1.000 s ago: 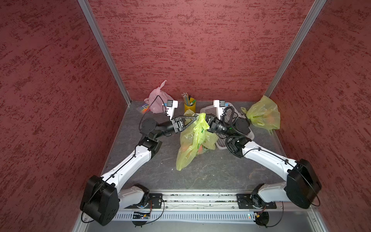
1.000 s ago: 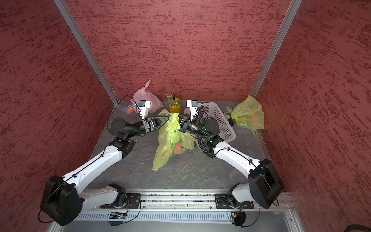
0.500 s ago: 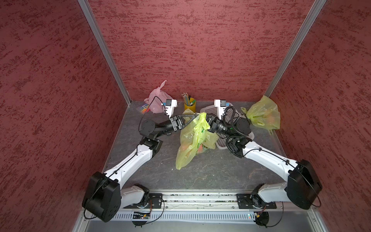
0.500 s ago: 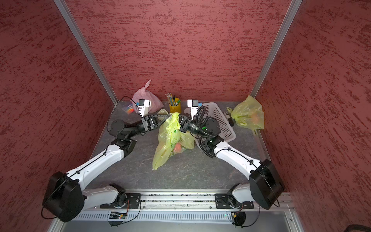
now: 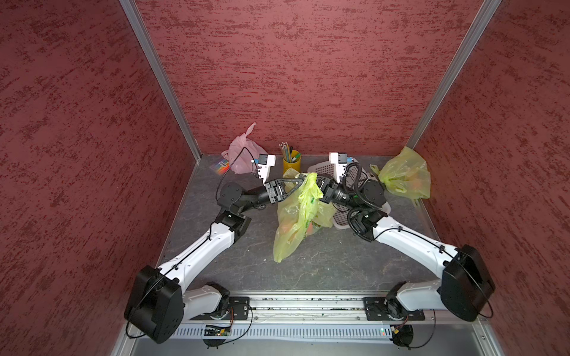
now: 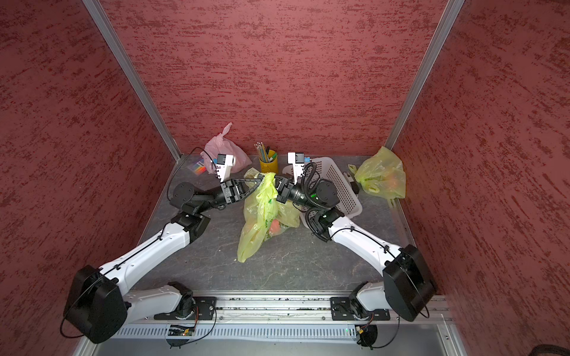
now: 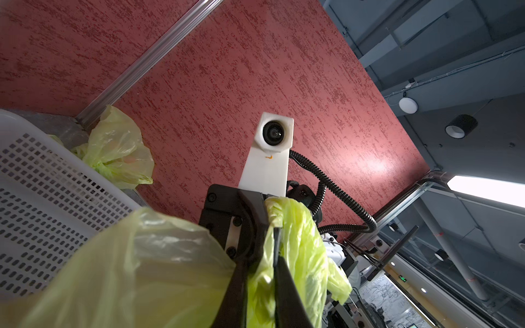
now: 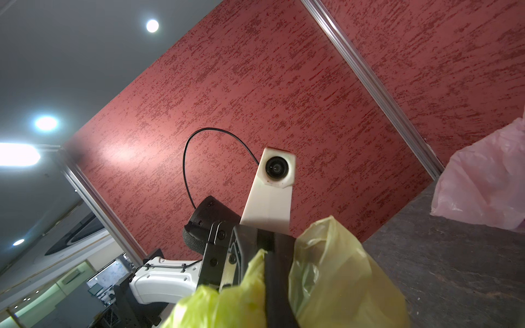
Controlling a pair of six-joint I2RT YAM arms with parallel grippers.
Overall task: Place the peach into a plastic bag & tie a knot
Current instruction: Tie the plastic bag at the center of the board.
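Observation:
A yellow-green plastic bag [image 5: 296,222] hangs above the middle of the table, with its lower end on the surface, in both top views [image 6: 262,215]. The peach [image 6: 275,227] shows through it as an orange-red patch low in the bag. My left gripper [image 5: 303,179] comes in from the left and is shut on the bunched top of the bag. In the left wrist view the bag's plastic [image 7: 301,244] is pinched between the dark fingers [image 7: 287,286]. My right gripper [image 5: 319,186] faces it from the right, shut on the same bunched top [image 8: 250,284].
A white perforated basket [image 6: 339,185] lies behind the right arm. A second yellow bag [image 5: 404,175] sits in the back right corner and a pink bag [image 5: 243,154] at the back left. Between them stands a yellow pencil cup [image 5: 291,161], and a coloured card [image 5: 223,166] lies to the left of the pink bag.
My left gripper's jaws have closed onto the bag's top. The right gripper and the bag have hardly moved.

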